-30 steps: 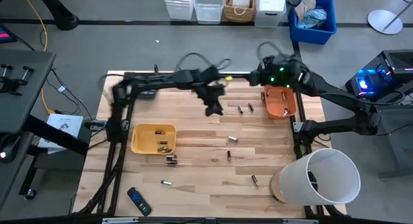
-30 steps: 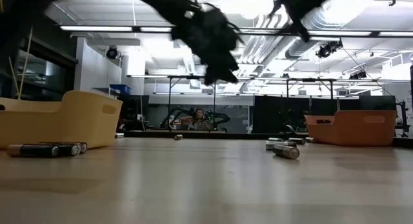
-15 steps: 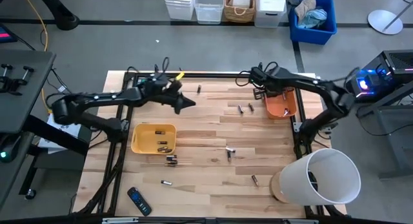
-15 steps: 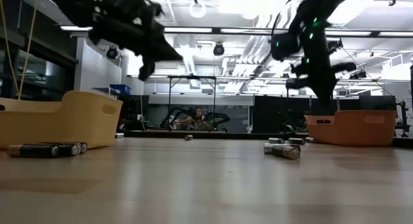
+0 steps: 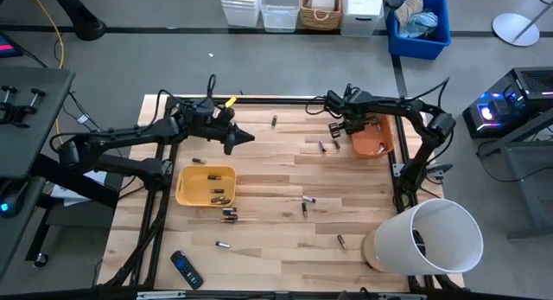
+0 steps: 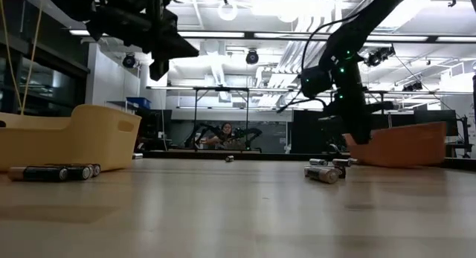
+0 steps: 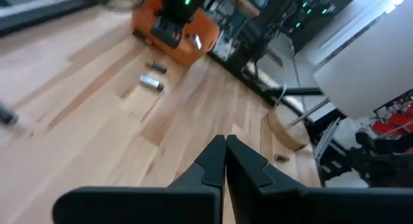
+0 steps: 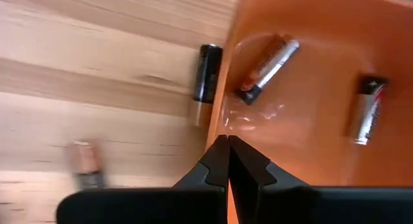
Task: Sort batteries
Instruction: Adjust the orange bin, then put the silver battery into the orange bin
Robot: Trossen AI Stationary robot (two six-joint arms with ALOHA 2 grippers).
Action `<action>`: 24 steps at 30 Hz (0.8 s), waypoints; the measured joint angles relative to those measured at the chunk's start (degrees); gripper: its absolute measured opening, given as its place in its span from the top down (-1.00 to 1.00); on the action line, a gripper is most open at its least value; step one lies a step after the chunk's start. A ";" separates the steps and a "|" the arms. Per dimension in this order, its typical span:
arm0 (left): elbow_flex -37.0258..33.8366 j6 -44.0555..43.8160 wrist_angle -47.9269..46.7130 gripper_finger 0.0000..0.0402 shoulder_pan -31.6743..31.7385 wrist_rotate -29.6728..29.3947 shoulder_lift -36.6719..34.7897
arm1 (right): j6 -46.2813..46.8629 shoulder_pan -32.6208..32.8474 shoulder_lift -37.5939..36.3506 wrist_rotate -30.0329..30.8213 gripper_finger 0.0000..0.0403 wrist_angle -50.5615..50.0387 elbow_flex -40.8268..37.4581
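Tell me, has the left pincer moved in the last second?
Yes. In the high view the left pincer has swung from mid-table near the orange bin back toward the left side, now beyond the yellow bin.

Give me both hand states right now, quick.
Left hand: closed, holding nothing, above the table.
Right hand: closed, holding nothing, at the orange bin's edge.

The table [image 5: 276, 179] is pale wood planks. The orange bin [image 8: 310, 88] is smooth, shiny plastic. The batteries [image 8: 268, 69] look like shiny metal.
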 joint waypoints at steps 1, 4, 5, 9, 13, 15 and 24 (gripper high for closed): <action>0.00 -0.02 -0.86 1.00 0.00 0.00 0.07 | 0.33 0.27 0.00 -0.75 1.00 0.82 0.02; 0.00 0.69 -2.01 1.00 0.00 0.02 0.01 | 1.76 1.03 0.00 -2.86 1.00 2.11 0.04; 0.00 1.13 -2.30 1.00 0.00 0.02 0.01 | 2.31 1.32 0.02 -3.63 1.00 3.01 0.04; 0.00 2.61 -2.25 1.00 0.00 -0.15 0.03 | 4.14 2.57 0.02 -6.71 1.00 6.95 0.04; 0.00 3.55 -2.28 1.00 -0.01 -2.07 0.06 | 5.99 3.64 -0.14 -8.25 1.00 9.65 0.04; 0.00 3.63 -2.20 1.00 -0.21 -4.70 0.44 | 6.01 3.72 -1.09 -7.98 1.00 9.71 0.04; 0.65 12.94 7.35 1.00 -5.74 -9.24 11.12 | 6.01 0.97 -16.18 -4.39 1.00 6.17 0.04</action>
